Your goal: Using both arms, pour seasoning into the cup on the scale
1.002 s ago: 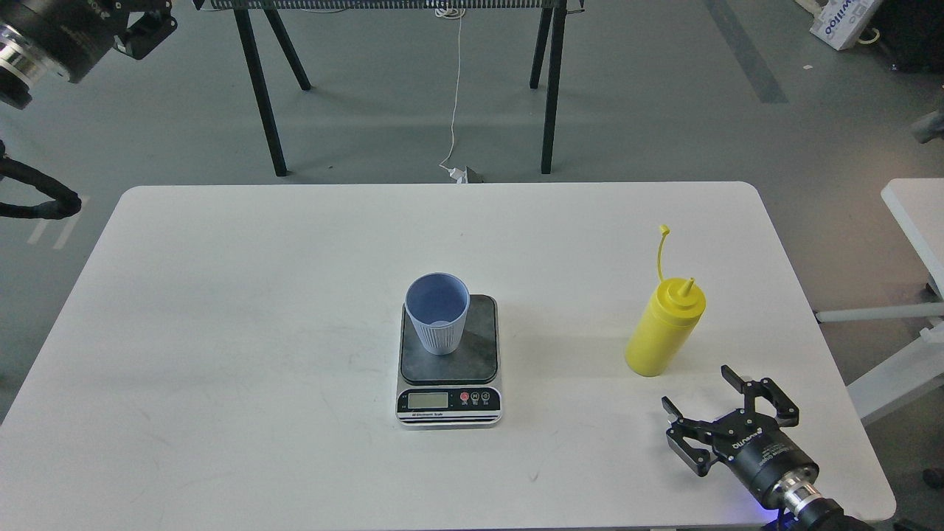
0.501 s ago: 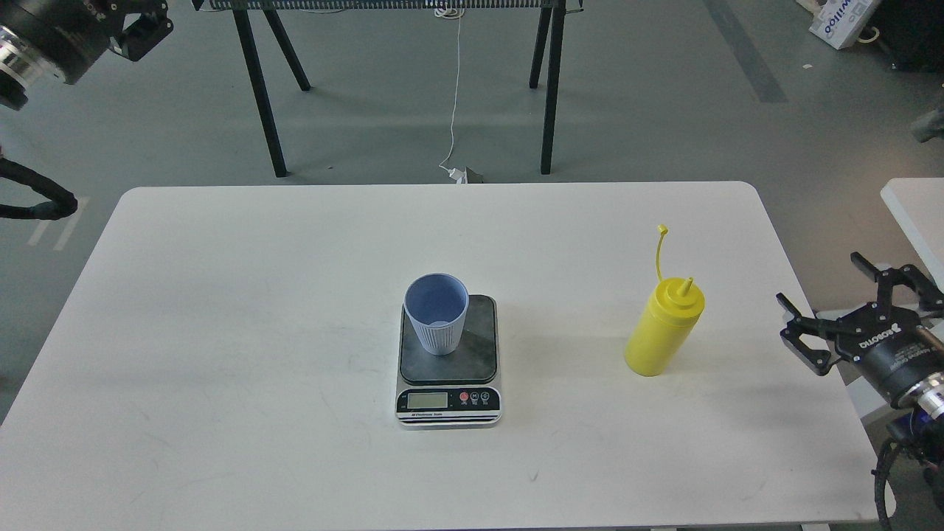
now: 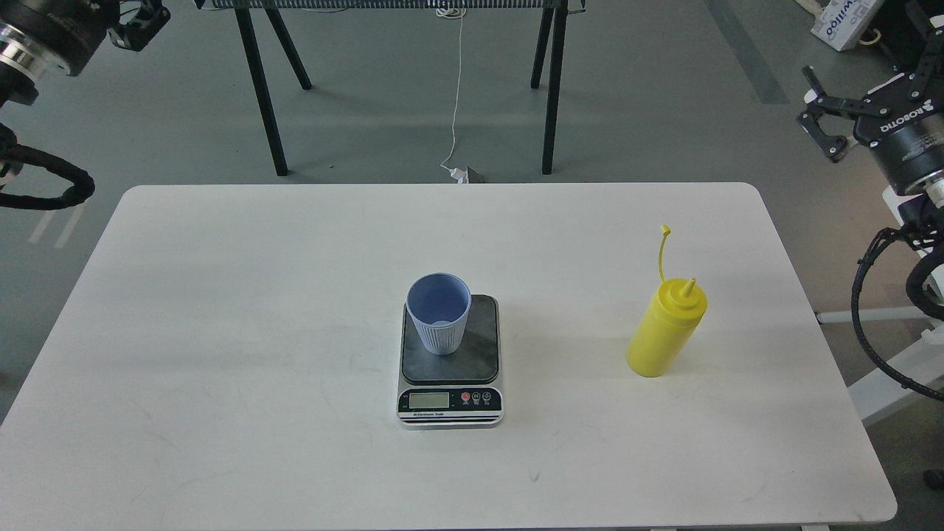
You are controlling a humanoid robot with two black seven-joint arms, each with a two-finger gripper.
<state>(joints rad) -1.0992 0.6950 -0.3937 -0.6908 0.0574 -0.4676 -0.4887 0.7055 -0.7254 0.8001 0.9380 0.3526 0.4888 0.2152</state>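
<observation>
Cup (image 3: 438, 313) upright on scale (image 3: 450, 359), desk (image 3: 243, 295) centre. Seasoning bottle (image 3: 665, 327) upright, right, untouched. Right gripper (image 3: 870, 81) off desk far right, jaws spread, empty. Left gripper (image 3: 136, 18) far left corner, jaws' state unclear.

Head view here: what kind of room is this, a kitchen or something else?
Probably a robotics lab or workshop, not a kitchen: a plain white table on a bare grey floor, a loose cable trailing across it, and a black robot hand at the right edge.

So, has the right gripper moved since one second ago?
Yes. The right gripper went from the table's near right corner, below the yellow bottle, up and away past the far right edge.
</observation>
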